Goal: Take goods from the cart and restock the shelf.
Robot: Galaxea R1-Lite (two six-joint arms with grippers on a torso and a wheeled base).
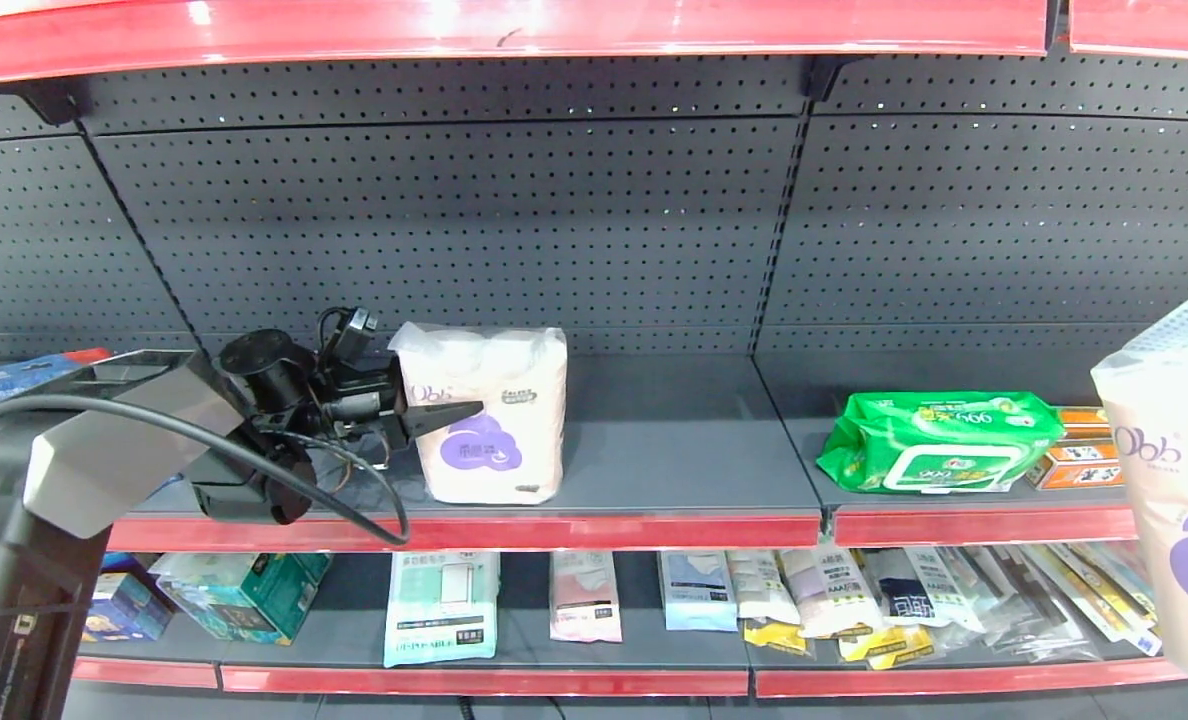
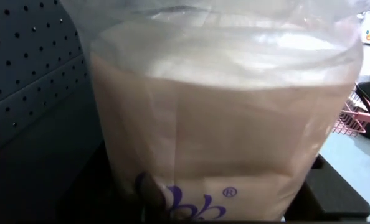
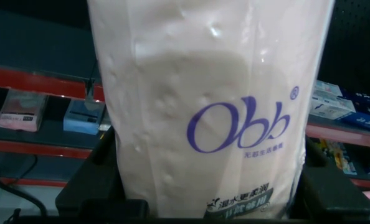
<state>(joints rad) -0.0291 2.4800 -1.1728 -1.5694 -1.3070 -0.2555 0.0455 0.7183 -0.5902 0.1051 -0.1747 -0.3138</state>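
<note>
Mid shelf (image 1: 654, 470), dark grey board w/ red front lip: white plastic-wrapped tissue-roll pack w/ purple print (image 1: 494, 420) stands upright left of centre, near the lip and well fwd of the dark perforated back panel (image 1: 454, 200). L gripper (image 1: 454, 408) meets it from the left, fingers clamped on its sides, one black finger across its front face. Same shelf, right bay: green soft wipes pack (image 1: 939, 440) lies flat, orange flat boxes (image 1: 1084, 455) just beside its right end. Blue flat packet (image 1: 14, 378) sits at far left. Bare board runs btwn roll pack and wipes. Second white roll pack (image 1: 1179, 470) hangs off the shelf at far right, in front of the right bay, R gripper (image 3: 210, 196) clamped on it from both sides. Lower shelf (image 1: 484, 682): teal boxes (image 1: 244, 595) at left, row of flat sachets (image 1: 584, 595) to the right. Red upper shelf lip (image 1: 504, 35) overhangs, w/ a tall gap beneath.
</note>
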